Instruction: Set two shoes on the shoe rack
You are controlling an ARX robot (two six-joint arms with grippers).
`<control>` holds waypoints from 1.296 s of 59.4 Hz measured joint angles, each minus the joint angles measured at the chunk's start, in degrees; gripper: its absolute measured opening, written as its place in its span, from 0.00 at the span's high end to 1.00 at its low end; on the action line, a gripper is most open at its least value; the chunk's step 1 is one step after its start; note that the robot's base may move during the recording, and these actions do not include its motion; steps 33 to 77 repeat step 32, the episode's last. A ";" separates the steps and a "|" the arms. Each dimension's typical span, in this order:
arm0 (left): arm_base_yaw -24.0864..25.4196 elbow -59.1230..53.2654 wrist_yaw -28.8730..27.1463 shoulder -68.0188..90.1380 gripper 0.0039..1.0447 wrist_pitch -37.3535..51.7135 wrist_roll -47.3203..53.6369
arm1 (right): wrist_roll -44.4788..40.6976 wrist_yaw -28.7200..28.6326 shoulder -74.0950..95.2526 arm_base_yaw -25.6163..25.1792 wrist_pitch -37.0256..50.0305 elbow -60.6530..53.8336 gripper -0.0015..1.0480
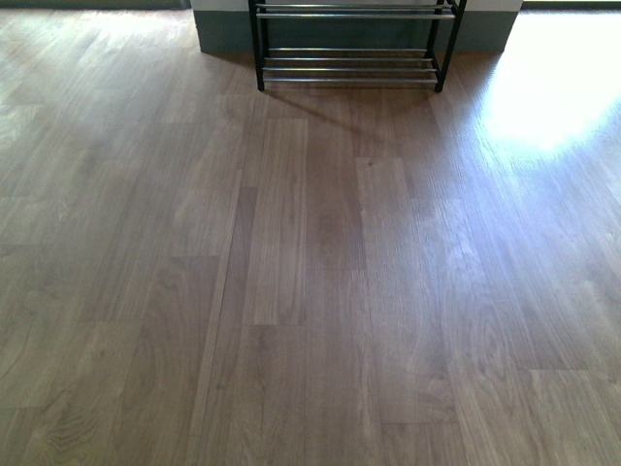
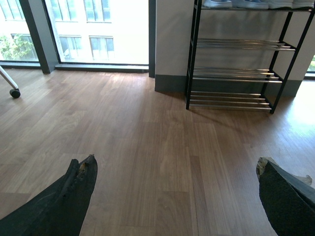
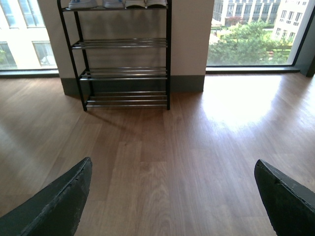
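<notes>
Floor (image 1: 320, 291) fills your front view, bare wood with no shoe on it. Ahead stands the shoe rack (image 1: 349, 44) against the wall; its top tier carries the shoes (image 3: 115, 4), seemingly all placed. Left gripper (image 2: 174, 191) and right gripper (image 3: 172, 196) both hang spread and hold nothing. Keep them high and clear; confirm the pairs sit square before stopping.
</notes>
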 joint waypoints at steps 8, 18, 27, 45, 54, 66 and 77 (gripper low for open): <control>0.02 0.00 0.02 0.00 0.09 0.00 0.00 | 0.00 0.04 0.00 0.00 0.00 0.00 0.09; 0.02 0.00 0.00 0.00 0.09 0.00 0.00 | 0.00 0.02 0.00 0.00 0.00 0.00 0.09; 0.00 0.00 0.00 0.00 0.09 0.00 0.00 | 0.00 0.02 0.00 0.00 0.00 0.00 0.09; 0.00 0.00 0.00 0.00 0.09 0.00 0.00 | 0.00 0.02 0.00 0.00 0.00 0.00 0.09; 0.00 0.00 0.00 0.00 0.09 0.00 0.00 | 0.00 0.02 0.00 0.00 0.00 0.00 0.09; 0.00 0.00 0.00 0.00 0.09 0.00 0.00 | 0.00 0.02 0.00 0.00 0.00 0.00 0.09; 0.00 0.00 0.00 0.00 0.09 0.00 0.00 | 0.00 0.02 0.00 0.00 0.00 0.00 0.09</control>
